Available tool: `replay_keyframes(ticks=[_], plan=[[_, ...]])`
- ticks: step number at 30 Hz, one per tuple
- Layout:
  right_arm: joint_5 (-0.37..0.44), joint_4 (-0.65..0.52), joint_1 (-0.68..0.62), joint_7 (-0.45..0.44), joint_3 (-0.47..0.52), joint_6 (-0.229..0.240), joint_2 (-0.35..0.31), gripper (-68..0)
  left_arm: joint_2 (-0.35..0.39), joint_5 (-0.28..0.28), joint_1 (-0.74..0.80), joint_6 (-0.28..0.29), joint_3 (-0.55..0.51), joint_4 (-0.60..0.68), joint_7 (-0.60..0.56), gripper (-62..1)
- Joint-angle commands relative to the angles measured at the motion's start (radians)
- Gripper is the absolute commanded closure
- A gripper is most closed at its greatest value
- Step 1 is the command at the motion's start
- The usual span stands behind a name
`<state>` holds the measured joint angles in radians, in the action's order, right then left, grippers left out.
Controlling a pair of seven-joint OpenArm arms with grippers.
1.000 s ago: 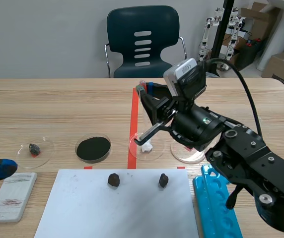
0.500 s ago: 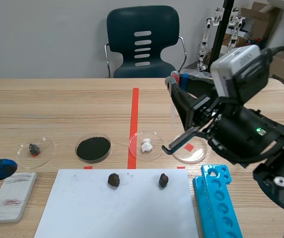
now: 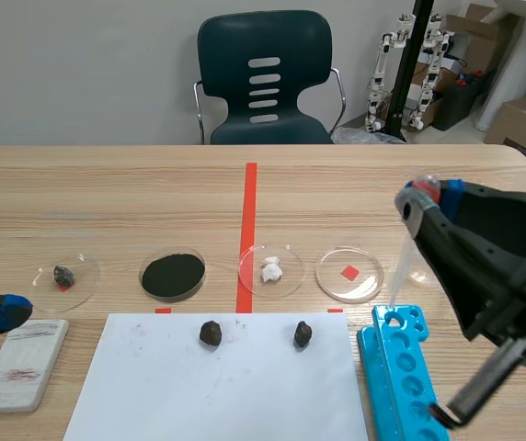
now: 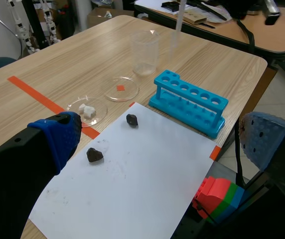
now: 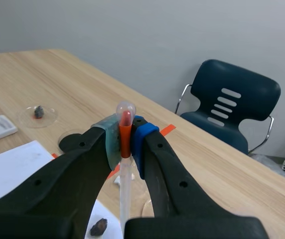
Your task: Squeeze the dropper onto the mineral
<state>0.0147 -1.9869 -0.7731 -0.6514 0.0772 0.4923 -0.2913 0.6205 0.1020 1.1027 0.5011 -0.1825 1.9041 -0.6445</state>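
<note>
Both arms matte black. On the left jaws: thick fingers (image 4: pixel 13 169), blue dotted pads (image 4: pixel 264 139), thin black cable (image 4: pixel 238 149), red-green-blue block (image 4: pixel 216 191) underneath. On the right jaws: angular fingers (image 5: pixel 58 189), grey-green pad (image 5: pixel 109 142), blue pad (image 5: pixel 142 134), thin clear dropper (image 3: pixel 485 380) with red top.

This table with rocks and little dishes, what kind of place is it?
Probably a science lab used for robot tests: clear dishes hold mineral samples, a blue test tube rack stands by them, the right gripper holds a dropper, and small robot models stand behind.
</note>
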Motion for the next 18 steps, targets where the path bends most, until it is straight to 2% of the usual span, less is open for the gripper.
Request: replay_keyframes(ticks=[1, 6, 9, 18], plan=[[0.011, -0.004, -0.023, -0.048, 0.016, 0.008, -0.005, -1.0, -0.008, 0.009, 0.008, 0.003, 0.004, 0.008, -0.016, -62.3], [0.011, -0.005, -0.123, -0.192, 0.087, 0.034, -0.005, -1.0, -0.008, 0.009, 0.008, 0.003, 0.004, 0.008, -0.016, -62.3], [0.011, -0.005, -0.156, -0.24, 0.114, 0.037, -0.005, -1.0, -0.008, 0.009, 0.008, 0.003, 0.004, 0.008, -0.016, -62.3], [0.011, -0.005, -0.155, -0.225, 0.12, 0.036, -0.005, -1.0, -0.008, 0.009, 0.008, 0.003, 0.004, 0.008, -0.016, -62.3]])
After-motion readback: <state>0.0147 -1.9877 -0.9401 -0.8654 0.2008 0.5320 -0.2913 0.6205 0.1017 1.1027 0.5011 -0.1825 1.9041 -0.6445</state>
